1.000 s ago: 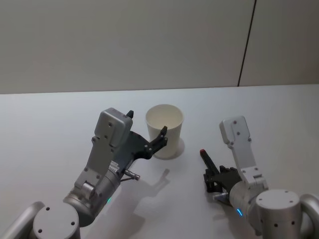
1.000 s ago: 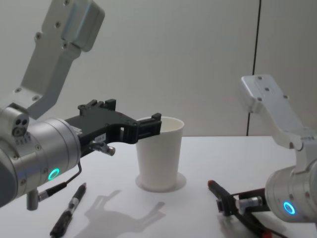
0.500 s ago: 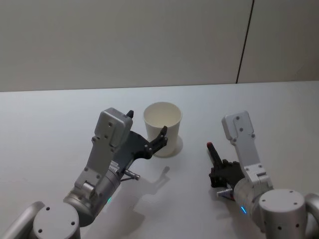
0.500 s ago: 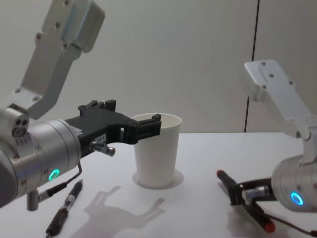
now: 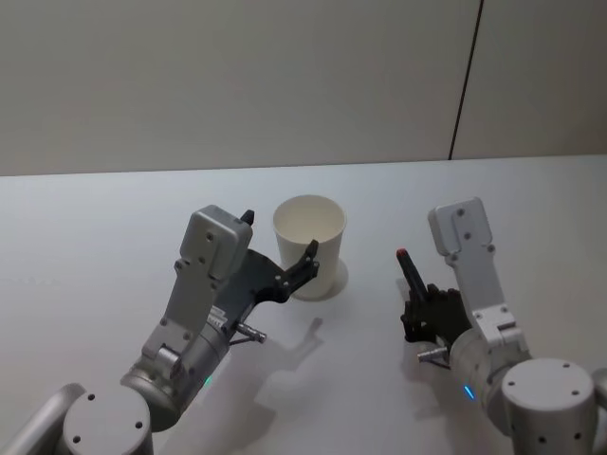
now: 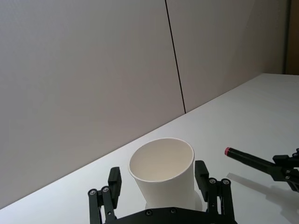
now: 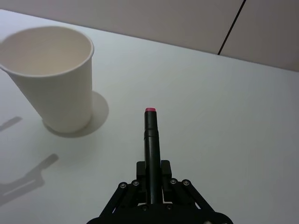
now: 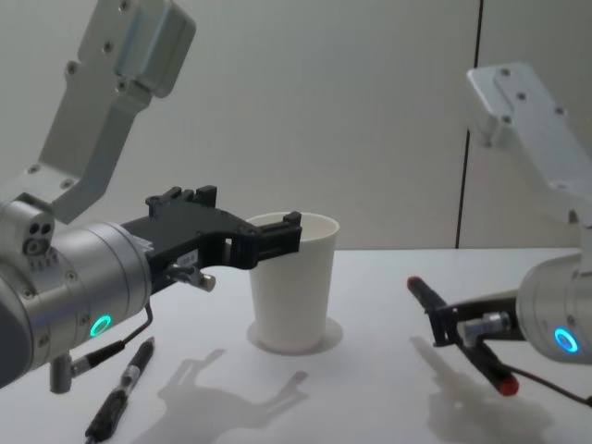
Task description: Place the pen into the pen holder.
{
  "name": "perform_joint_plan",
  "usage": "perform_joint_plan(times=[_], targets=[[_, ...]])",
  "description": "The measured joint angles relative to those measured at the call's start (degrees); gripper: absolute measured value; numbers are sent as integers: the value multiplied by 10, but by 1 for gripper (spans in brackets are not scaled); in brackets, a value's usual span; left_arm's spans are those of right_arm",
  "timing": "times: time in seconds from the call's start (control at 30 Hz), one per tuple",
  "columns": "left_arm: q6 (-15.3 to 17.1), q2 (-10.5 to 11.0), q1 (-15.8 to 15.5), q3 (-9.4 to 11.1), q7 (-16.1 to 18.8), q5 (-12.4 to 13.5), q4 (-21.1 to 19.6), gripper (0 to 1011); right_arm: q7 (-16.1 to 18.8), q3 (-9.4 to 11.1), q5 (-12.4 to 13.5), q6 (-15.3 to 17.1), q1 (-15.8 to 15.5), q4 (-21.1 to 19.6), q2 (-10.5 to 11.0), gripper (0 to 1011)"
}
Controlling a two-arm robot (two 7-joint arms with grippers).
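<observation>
Silver-grey arms [image 8: 102, 120], teal indicator rings [image 8: 98, 325]

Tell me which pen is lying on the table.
The black pen, flat on the table at the robot's left. The red-tipped pen is held aloft in the right end effector; the left end effector, open, flanks the paper cup.

Pen [image 5: 408, 271] right of the pen holder [image 5: 309, 248], which stands between left fingers [image 5: 305, 262]

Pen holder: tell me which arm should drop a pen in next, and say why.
Right. The right gripper is shut on the pen, held above the table beside the pen holder. The left gripper is open around the pen holder and carries no pen.
</observation>
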Motion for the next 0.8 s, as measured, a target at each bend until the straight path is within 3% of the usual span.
perform_joint_plan(times=[0.3, 0.8], targets=[[0, 0, 0, 0, 0, 0, 0, 1004, 6, 0, -18, -44, -11, -19, 7, 177], [0, 0, 0, 0, 0, 0, 0, 1004, 32, 2, -49, -173, -21, -27, 25, 177]])
